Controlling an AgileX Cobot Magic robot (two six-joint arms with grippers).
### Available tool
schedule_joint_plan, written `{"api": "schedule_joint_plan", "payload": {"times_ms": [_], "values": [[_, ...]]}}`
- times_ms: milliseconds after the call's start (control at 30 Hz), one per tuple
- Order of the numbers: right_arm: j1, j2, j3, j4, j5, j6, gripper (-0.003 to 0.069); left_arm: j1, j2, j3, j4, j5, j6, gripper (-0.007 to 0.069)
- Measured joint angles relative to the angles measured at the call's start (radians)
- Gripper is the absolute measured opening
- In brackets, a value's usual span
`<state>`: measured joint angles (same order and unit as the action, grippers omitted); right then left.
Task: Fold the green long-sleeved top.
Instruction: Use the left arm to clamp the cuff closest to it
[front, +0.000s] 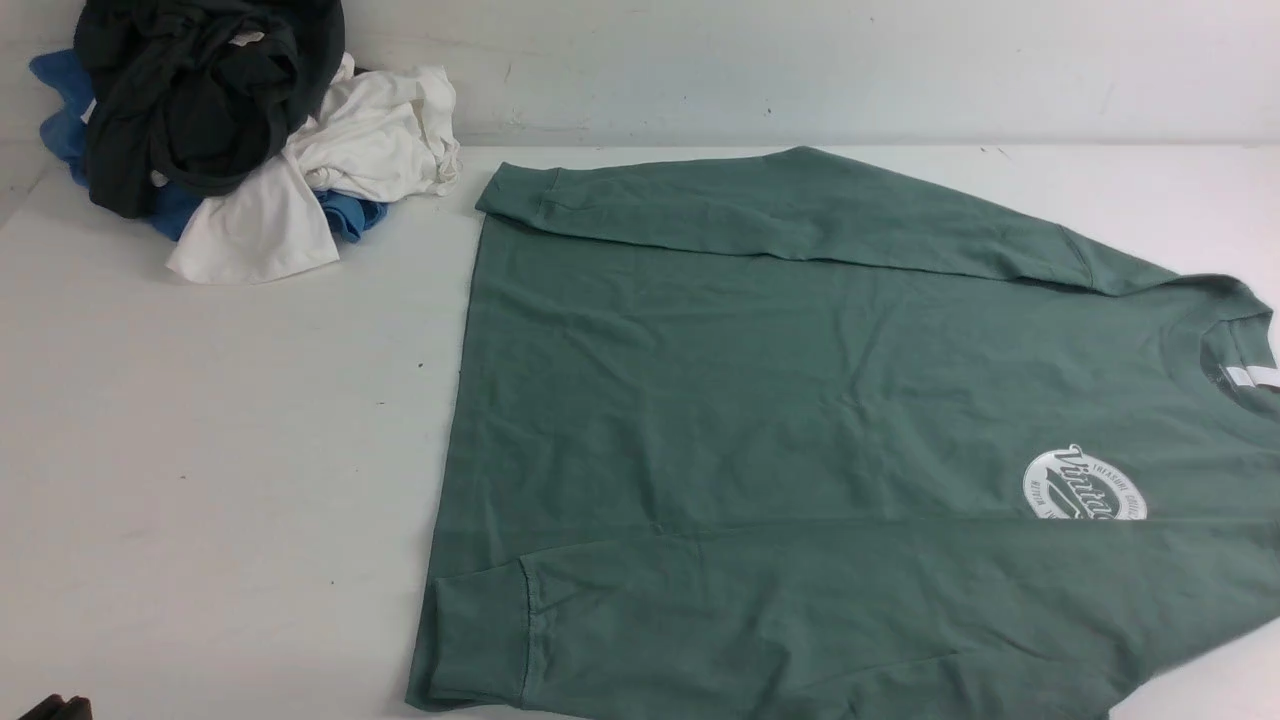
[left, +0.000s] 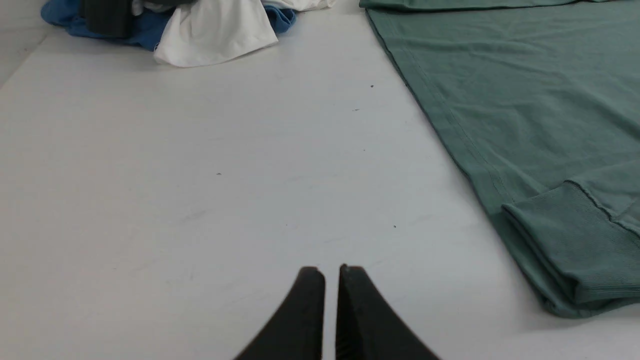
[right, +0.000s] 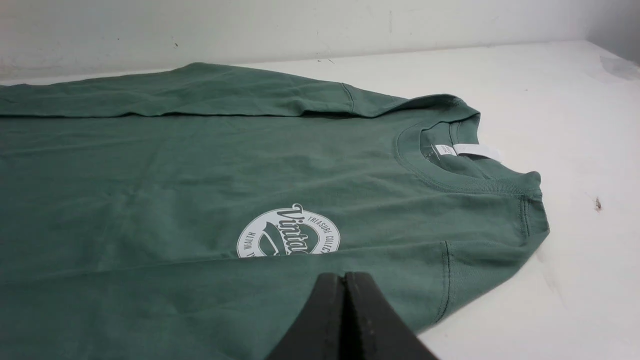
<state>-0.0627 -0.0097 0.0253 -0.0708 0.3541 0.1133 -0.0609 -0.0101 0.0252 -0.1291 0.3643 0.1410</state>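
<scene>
Counter (front: 220, 420): white, scuffed
Wall (front: 800, 60): white, marked
Sage-green cotton top (front: 780, 380): flat, centre-right
Left gripper (left: 332, 270): jaws nearly closed, empty
Right gripper (right: 344, 276): jaws closed

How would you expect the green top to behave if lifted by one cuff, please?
Probably floppy: the green top lies flat with soft wrinkles, so it would likely drape. The folded-in sleeve may slide open; pushing would likely bunch it.

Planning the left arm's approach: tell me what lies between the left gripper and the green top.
Only bare white table with a few tiny specks lies between the left gripper and the green top; the left wrist view shows it.
</scene>
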Motion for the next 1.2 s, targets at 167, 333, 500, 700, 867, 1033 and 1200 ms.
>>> {"api": "schedule_joint_plan", "payload": {"times_ms": [167,333,500,700,867,1033,1200], "values": [[0.000,0.000,0.000,0.000,0.000,0.000,-0.0014,0.000,0.000,0.000,0.000,0.000,0.000,0.0026],[0.000,0.000,0.000,0.000,0.000,0.000,-0.0014,0.000,0.000,0.000,0.000,0.000,0.000,0.0026],[0.000,0.000,0.000,0.000,0.000,0.000,-0.0014,0.000,0.000,0.000,0.000,0.000,0.000,0.0026],[0.000,0.000,0.000,0.000,0.000,0.000,-0.0014,0.000,0.000,0.000,0.000,0.000,0.000,0.0026],[0.000,0.000,0.000,0.000,0.000,0.000,-0.0014,0.000,0.000,0.000,0.000,0.000,0.000,0.0026],[0.000,0.000,0.000,-0.007,0.000,-0.003,-0.0014,0.000,0.000,0.002,0.000,-0.038,0.000,0.0026],[0.000,0.000,0.004,-0.016,-0.129,-0.001,-0.0014,0.000,0.000,0.003,-0.002,-0.276,-0.001,0.0026]]}}
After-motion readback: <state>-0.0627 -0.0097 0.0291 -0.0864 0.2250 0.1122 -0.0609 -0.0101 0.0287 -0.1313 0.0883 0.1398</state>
